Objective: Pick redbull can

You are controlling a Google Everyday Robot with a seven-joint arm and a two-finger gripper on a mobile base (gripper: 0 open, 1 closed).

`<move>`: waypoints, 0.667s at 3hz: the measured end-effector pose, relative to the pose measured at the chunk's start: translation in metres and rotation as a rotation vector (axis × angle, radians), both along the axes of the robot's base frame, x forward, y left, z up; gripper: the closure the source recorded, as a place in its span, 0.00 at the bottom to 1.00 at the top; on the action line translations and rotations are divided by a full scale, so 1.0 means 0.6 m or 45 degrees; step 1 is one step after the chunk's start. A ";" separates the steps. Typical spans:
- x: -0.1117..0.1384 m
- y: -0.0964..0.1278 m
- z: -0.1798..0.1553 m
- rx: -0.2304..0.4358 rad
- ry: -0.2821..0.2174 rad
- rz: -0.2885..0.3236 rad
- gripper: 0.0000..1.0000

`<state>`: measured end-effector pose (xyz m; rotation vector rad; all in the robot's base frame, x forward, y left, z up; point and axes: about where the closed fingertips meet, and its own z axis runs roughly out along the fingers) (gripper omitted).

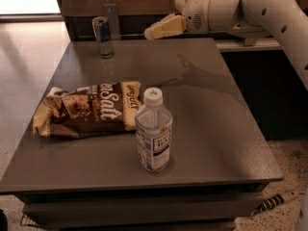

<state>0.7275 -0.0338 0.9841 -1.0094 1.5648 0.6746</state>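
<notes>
The redbull can is a slim blue and silver can with a silver top. It stands upright at the far left corner of the dark grey table. My gripper hangs in the air over the table's far edge, to the right of the can and about level with its top. It points left toward the can, with a clear gap between them. It holds nothing that I can see. The white arm comes in from the upper right.
A clear water bottle with a white cap stands near the front middle of the table. A brown and cream chip bag lies flat on the left. A dark wooden wall is behind the table, and a dark counter is on the right.
</notes>
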 end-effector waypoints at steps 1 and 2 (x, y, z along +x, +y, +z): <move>0.063 0.035 -0.013 0.079 -0.035 -0.069 0.00; 0.110 0.070 -0.027 0.163 -0.049 -0.091 0.00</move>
